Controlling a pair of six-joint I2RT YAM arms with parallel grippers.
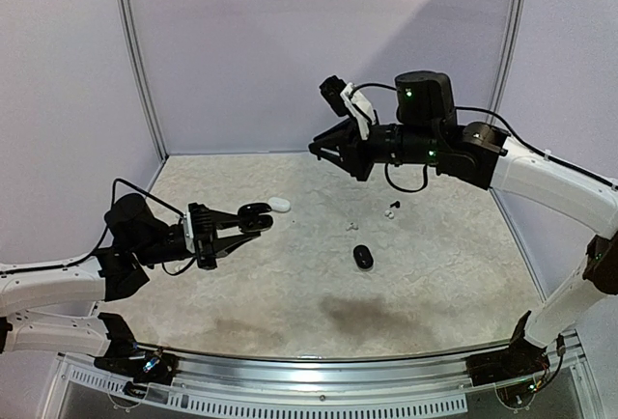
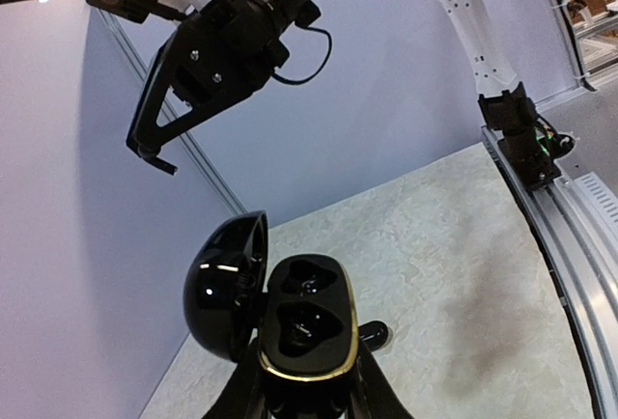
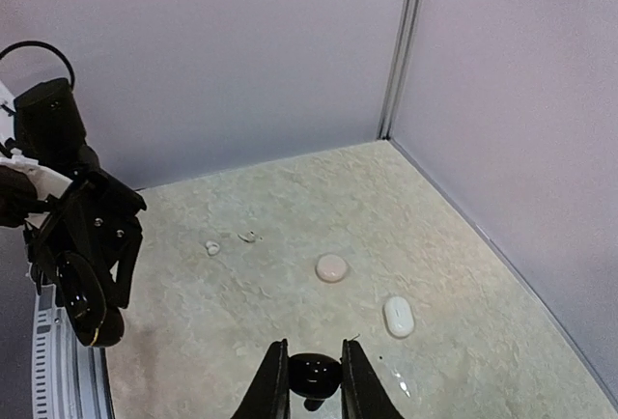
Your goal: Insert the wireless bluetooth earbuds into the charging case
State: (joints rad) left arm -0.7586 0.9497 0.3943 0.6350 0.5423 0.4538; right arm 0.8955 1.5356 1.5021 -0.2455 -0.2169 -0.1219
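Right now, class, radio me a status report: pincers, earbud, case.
Left pincer shut on open black case, wells empty. Right pincer shut on black earbud, raised. Nothing between them.

Lab booth, plain panel walls [image 1: 319, 52]

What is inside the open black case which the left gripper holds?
Two moulded wells show inside the black case, and both look empty. The lid stands open at its side. The left gripper covers the case's lower end, so that part is hidden.
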